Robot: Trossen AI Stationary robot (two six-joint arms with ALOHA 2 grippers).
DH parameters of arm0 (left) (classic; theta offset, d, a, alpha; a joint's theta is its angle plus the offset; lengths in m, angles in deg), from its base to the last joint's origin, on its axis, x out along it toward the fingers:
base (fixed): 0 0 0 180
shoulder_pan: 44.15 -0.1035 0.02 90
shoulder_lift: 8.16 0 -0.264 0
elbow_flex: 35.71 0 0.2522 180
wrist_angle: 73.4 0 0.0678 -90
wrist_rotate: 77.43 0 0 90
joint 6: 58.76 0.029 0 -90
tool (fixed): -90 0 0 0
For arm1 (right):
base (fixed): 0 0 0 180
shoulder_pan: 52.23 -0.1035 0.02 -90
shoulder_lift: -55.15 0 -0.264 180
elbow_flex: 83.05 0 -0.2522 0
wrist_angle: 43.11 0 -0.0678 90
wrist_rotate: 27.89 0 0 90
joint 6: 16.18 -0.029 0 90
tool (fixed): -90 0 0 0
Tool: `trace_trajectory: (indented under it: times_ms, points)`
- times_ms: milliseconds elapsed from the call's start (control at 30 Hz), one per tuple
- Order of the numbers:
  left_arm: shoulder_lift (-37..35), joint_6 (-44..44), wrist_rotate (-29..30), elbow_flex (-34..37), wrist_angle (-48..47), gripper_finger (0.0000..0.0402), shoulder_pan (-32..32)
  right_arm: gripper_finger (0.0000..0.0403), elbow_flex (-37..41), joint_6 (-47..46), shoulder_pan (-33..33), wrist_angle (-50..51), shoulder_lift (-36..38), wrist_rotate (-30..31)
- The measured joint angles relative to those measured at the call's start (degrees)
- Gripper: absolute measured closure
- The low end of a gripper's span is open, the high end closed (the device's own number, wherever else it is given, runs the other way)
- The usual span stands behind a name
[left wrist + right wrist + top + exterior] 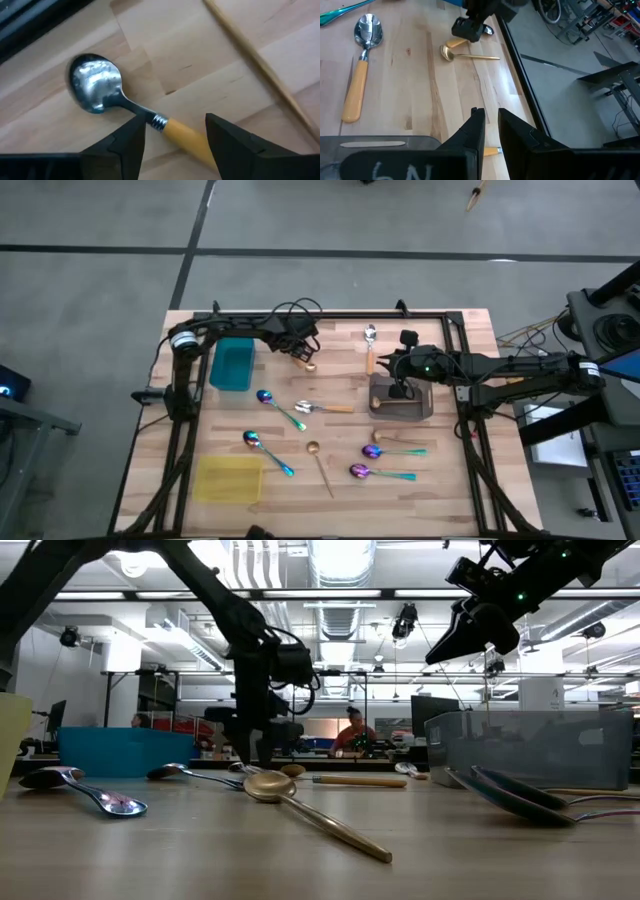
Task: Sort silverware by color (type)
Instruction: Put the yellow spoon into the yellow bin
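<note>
pincer (175,137) of the left arm, upper centre of the high view, stands spread astride an orange-handled spoon (120,102) lying on the surface (340,480), holding nothing; right pincer (490,131) nearly shut, empty, above the grey tray (425,412), apparently waiting.

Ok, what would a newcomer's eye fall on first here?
The left gripper at the table's far edge, fingers open astride an orange-handled spoon lying on the wood. Then the spoons scattered mid-table, several iridescent ones among them, and the right gripper above the grey tray.
</note>
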Motion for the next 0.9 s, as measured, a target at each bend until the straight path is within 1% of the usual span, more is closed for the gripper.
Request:
trace_trajectory:
  times_ms: [167, 267, 467, 567, 800, 900]
  points:
    - [0.79, 0.17, 0.27, -0.20, 0.11, 0.0214, -0.03, 0.0360, 0.01, -0.02, 0.00, 0.00, 0.00, 0.00]
    - [0.81, 1.72, 0.25, -0.24, -0.39, 0.0214, -0.05, 0.0360, 0.00, -0.02, 0.00, 0.00, 0.00, 0.00]
    - [0.79, 4.57, 0.24, -0.33, -4.77, 0.0214, -0.07, 0.0360, 0.02, -0.02, 0.00, 0.00, 0.00, 0.00]
    - [0.69, 6.51, 0.11, -0.31, -5.29, 0.0214, -0.05, 0.0360, 0.02, -0.02, 0.00, 0.02, 0.00, 0.00]
    - [-0.20, 5.92, -0.30, -0.93, -7.98, 0.0214, 0.10, 0.0360, 0.02, -0.02, 0.00, 0.07, 0.00, 0.00]
    - [-0.67, 4.72, 0.73, -0.95, -9.51, 0.0214, 0.15, 0.0360, 0.02, -0.02, 0.00, 0.09, 0.00, 0.00]
